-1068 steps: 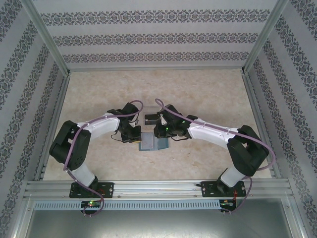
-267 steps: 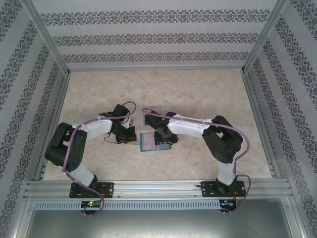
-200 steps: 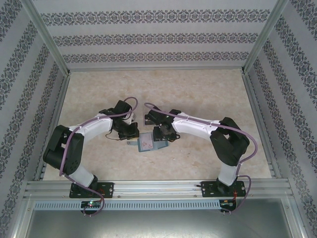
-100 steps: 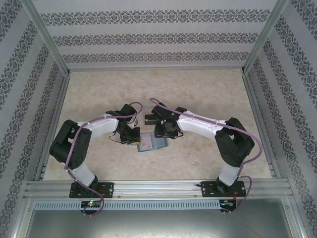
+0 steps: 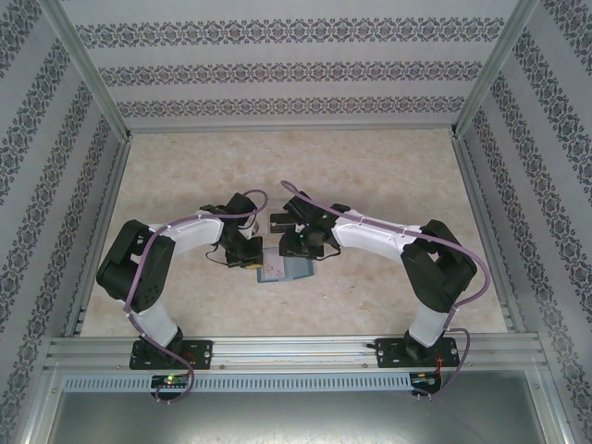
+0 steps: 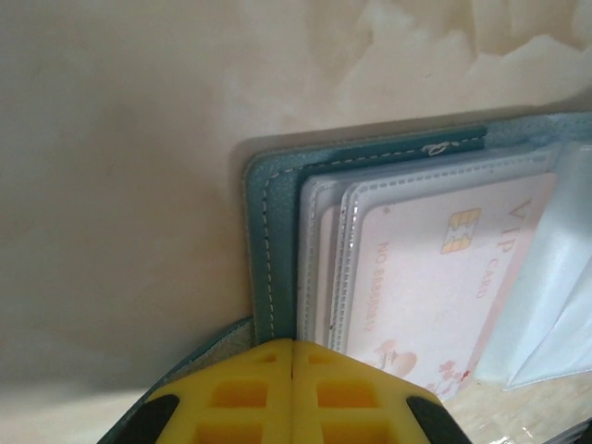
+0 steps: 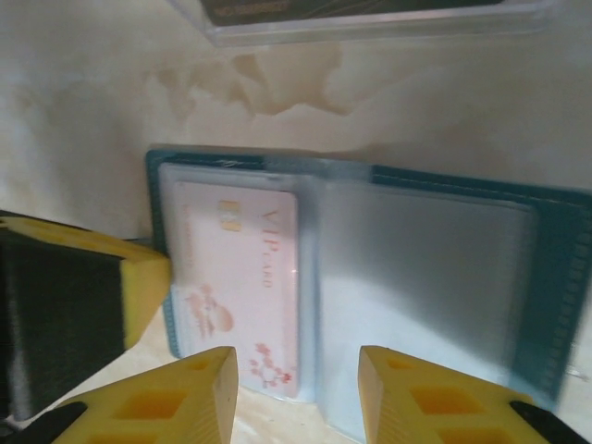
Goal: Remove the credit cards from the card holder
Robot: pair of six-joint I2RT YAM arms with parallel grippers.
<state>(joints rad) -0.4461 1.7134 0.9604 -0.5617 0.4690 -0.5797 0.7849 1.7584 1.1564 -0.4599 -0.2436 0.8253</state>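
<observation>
The card holder's (image 7: 435,268) pink card (image 7: 239,277) now lies uncovered, and the right end effector (image 7: 298,363) has shifted toward it.

A clear plastic tray (image 7: 370,35) lies on the beige marbled table (image 5: 388,176), towards its middle; walls with striped floral wallpaper (image 5: 296,69) enclose three sides, and an aluminium rail (image 5: 296,351) crosses the near edge

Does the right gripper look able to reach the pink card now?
Probably yes: the right gripper hangs open by the pink card; the left gripper sits at the edge of the card holder, off the card. A clear sleeve covers it.
</observation>
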